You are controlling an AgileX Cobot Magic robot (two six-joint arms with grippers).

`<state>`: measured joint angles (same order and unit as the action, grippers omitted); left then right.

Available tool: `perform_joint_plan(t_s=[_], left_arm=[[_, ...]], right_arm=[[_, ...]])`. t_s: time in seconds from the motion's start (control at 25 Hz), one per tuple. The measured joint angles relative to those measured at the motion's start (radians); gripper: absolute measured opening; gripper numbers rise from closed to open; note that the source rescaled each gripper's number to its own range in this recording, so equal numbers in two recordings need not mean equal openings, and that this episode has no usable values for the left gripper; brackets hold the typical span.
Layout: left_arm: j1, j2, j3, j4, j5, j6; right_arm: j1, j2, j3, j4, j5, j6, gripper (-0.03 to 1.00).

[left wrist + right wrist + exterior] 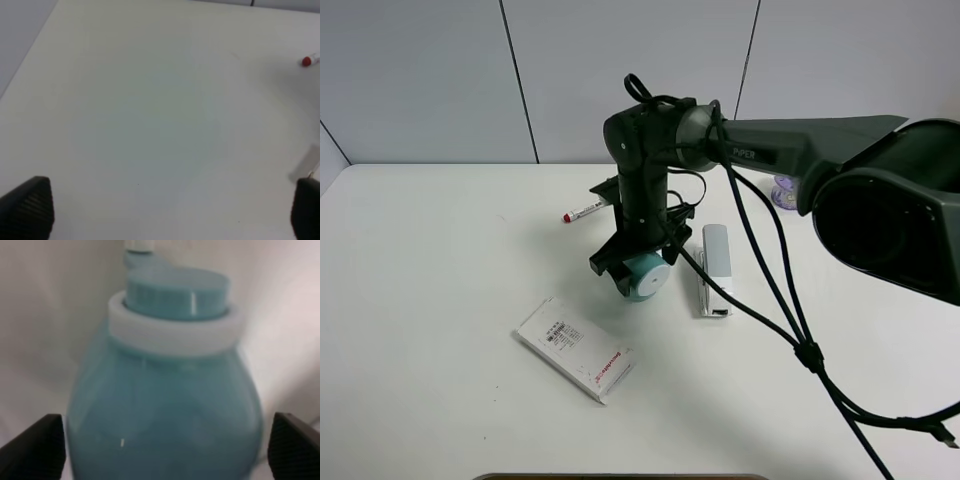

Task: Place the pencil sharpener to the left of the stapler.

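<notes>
The teal pencil sharpener (643, 277) is just left of the light grey and white stapler (716, 268), a narrow gap between them. My right gripper (638, 262) reaches across the middle and comes down on the sharpener from above. In the right wrist view the sharpener (165, 395) fills the frame, its white ring and teal cap pointing away, and the black fingertips (35, 447) sit close against both its sides. My left gripper (172, 210) hangs open over bare table with nothing between its fingers.
A red-capped marker (582, 211) lies behind the right arm and also shows at the edge of the left wrist view as a red cap (306, 61). A flat white packet (575, 348) lies front left. A small purple cylinder (783, 192) stands at the back right. Black cables (790, 320) trail to the right.
</notes>
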<state>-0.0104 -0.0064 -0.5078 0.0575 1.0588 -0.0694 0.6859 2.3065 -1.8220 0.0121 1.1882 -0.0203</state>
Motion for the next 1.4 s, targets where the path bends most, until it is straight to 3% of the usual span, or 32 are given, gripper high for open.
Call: perform_joint_plan(t_s=[0.6,1.4], left_arm=[[0.000,0.000,0.000,0.000,0.000,0.000],[0.000,0.000,0.000,0.000,0.000,0.000]], right_arm=[[0.000,-0.186,0.000,-0.001,0.027,0.000,0.66],[0.000,-0.751,0.000,0.007,0.034,0.039,0.66]])
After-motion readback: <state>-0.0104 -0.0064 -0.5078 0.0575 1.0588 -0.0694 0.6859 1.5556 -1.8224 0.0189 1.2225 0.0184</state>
